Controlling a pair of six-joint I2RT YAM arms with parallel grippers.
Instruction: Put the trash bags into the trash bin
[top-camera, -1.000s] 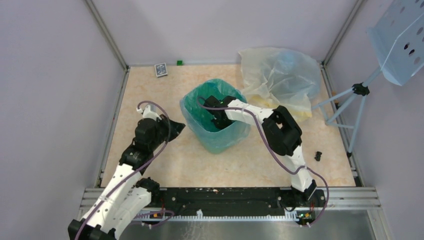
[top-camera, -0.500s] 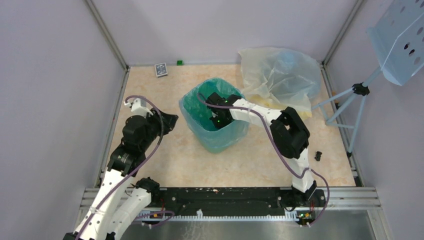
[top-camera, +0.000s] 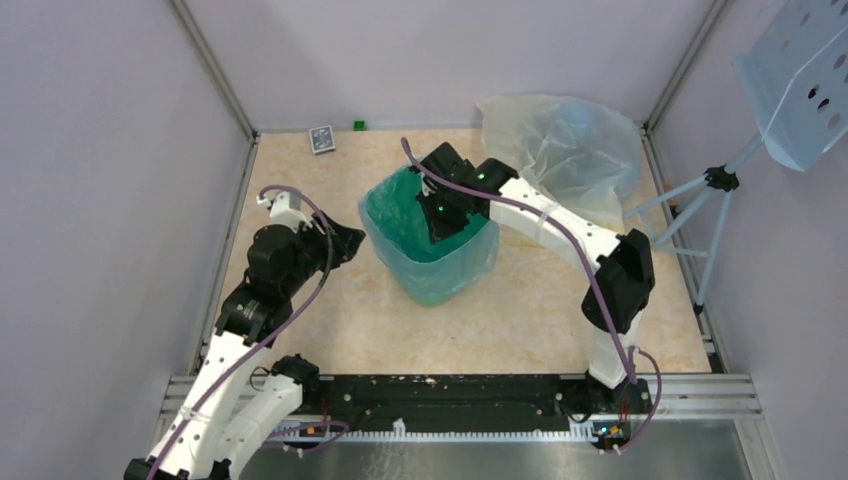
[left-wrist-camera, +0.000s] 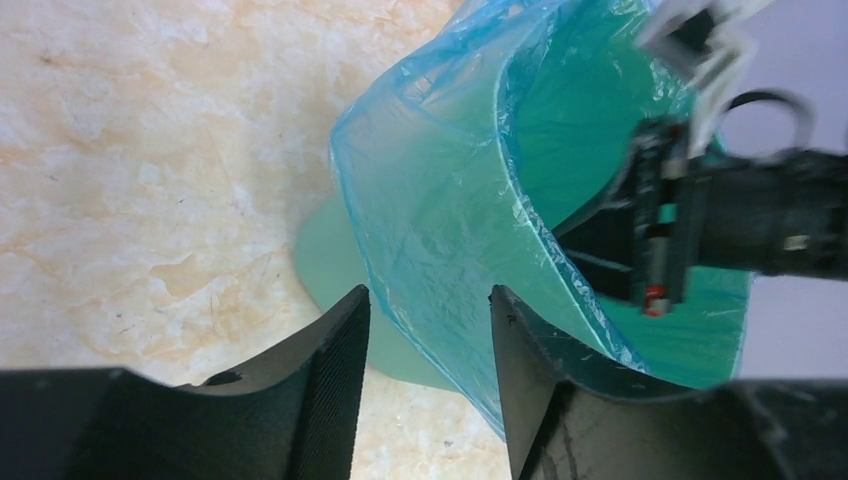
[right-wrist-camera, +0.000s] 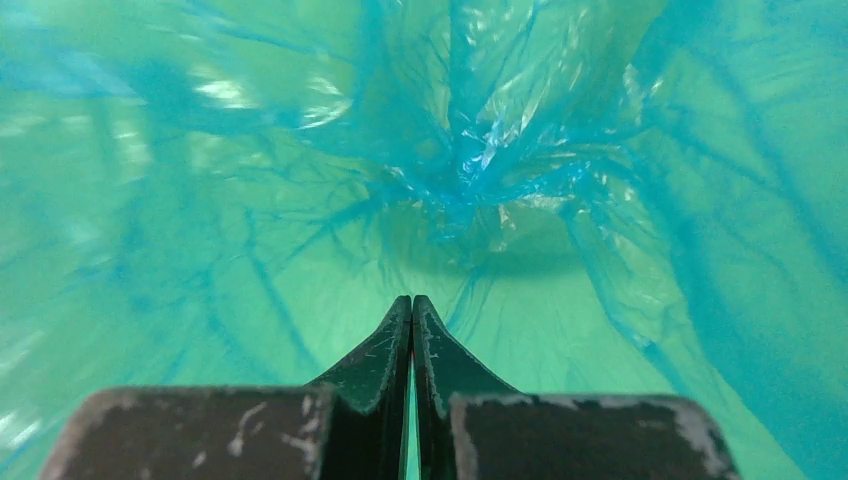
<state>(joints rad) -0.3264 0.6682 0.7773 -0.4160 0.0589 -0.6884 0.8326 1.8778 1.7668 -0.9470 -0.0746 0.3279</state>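
Note:
The green trash bin (top-camera: 432, 262) stands mid-table, lined with a light blue trash bag (top-camera: 470, 262) folded over its rim. My right gripper (top-camera: 443, 224) points down into the bin's mouth. In the right wrist view it (right-wrist-camera: 411, 302) is shut with nothing seen between the fingers, above the blue bag's bunched folds (right-wrist-camera: 480, 170) on the bin's floor. My left gripper (top-camera: 347, 240) is open just left of the bin. In the left wrist view its fingers (left-wrist-camera: 340, 350) frame the bag-covered bin wall (left-wrist-camera: 450, 230) without touching it. More pale yellowish and blue bags (top-camera: 560, 150) lie at the back right.
A small dark card box (top-camera: 321, 139) and a small green cube (top-camera: 358, 125) lie by the back wall. A tripod (top-camera: 700, 215) with a blue perforated panel (top-camera: 800, 80) stands at the right edge. A small black piece (top-camera: 636, 312) lies at the right front.
My right gripper has risen from deep inside the bin to its mouth, the arm stretching up and back. My left gripper drew back from the bin a little.

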